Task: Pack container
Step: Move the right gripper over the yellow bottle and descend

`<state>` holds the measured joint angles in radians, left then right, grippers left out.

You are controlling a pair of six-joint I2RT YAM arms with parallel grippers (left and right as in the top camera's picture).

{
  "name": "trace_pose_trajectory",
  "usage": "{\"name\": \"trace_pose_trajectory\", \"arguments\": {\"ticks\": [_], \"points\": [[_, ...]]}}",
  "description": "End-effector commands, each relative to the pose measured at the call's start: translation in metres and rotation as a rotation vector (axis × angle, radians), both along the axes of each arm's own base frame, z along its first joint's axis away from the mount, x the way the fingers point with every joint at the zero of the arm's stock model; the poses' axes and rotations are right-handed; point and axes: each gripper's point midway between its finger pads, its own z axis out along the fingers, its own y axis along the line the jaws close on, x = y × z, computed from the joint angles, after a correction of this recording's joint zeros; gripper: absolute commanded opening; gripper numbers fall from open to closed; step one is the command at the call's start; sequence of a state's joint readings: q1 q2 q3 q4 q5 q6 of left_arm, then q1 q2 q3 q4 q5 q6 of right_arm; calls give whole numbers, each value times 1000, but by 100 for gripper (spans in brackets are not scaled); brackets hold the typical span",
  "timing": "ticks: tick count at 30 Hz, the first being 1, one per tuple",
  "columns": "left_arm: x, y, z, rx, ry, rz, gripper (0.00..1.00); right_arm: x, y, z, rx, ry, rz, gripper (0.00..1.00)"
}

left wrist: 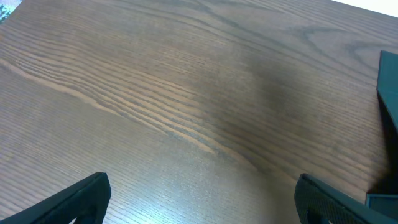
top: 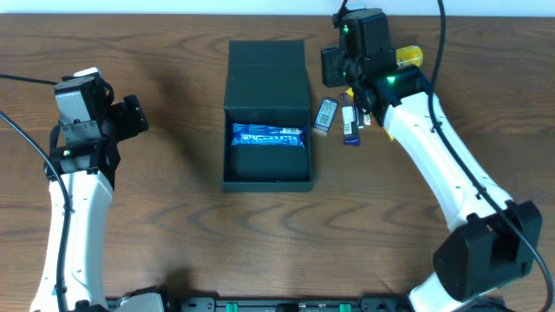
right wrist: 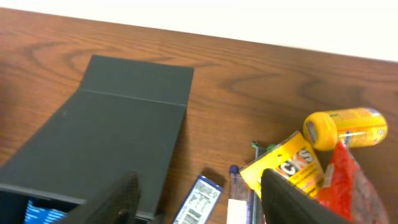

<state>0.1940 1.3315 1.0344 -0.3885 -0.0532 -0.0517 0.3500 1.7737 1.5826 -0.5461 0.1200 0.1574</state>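
Note:
The container (top: 267, 87), a dark square box, sits open at table centre with its flap lid folded back; a blue snack packet (top: 266, 136) lies inside. It also shows in the right wrist view (right wrist: 118, 118). My right gripper (right wrist: 202, 196) is open and empty, hovering over loose snacks right of the box: a blue-and-white packet (right wrist: 199, 199), a purple bar (right wrist: 239, 193), a yellow packet (right wrist: 286, 165), a red packet (right wrist: 351, 186) and a yellow bottle (right wrist: 345, 127). My left gripper (left wrist: 202, 199) is open and empty over bare wood, left of the box (left wrist: 388, 93).
The snack pile (top: 347, 117) lies partly under my right arm. The table's far edge meets a white wall close behind the box lid.

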Motion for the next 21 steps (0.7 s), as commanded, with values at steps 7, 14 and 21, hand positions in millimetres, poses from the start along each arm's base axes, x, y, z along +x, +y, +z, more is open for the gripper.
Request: {"name": "trace_pose_trajectory", "arguments": {"ticks": [7, 14, 21], "points": [[5, -3, 9, -16, -24, -17, 95, 4, -49, -16, -6, 69, -107, 99], [6, -5, 9, -28, -27, -30, 95, 19, -104, -53, -23, 143, -218, 99], [6, -6, 9, -28, -26, -30, 95, 41, -125, -74, 114, 151, -384, 99]]}}
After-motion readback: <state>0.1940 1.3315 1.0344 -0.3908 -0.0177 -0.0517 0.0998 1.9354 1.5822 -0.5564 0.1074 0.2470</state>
